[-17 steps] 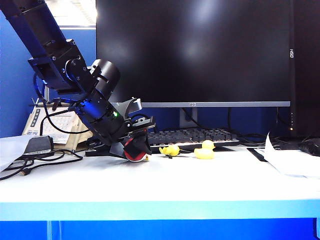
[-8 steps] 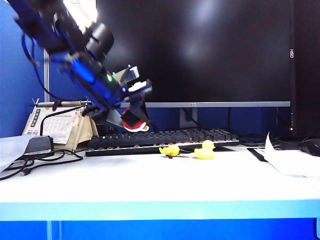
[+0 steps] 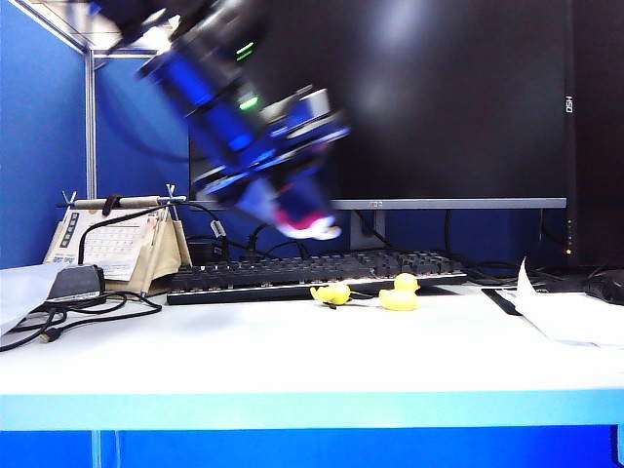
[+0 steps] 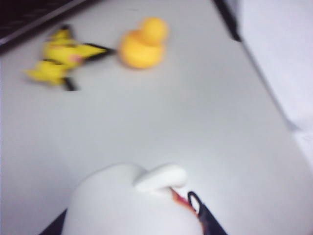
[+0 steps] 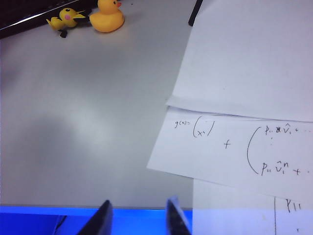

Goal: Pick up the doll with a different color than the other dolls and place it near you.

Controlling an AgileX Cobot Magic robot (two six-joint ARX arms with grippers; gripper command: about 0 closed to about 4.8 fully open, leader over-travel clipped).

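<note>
I have the odd-coloured doll point(image 3: 307, 220) clamped between the fingers of my left gripper point(image 3: 297, 210), hanging in the air well above the keyboard point(image 3: 322, 268) and the table point(image 3: 292, 351). In my left wrist view its white body point(image 4: 132, 203) fills the space just ahead of my fingers, with the two yellow dolls, the pointy-eared one point(image 4: 58, 61) and the duck point(image 4: 142, 44), far beyond it on the table.

To do this carry well, I judge I should hold the squeeze steady, travel toward the near table edge, and lower gently before letting go.

The doll is roundish, so no clear long axis; blur hides its facing.

My right gripper point(image 5: 137, 215) hovers near the table's front edge beside the papers point(image 5: 244, 98), fingers apart and empty.
</note>
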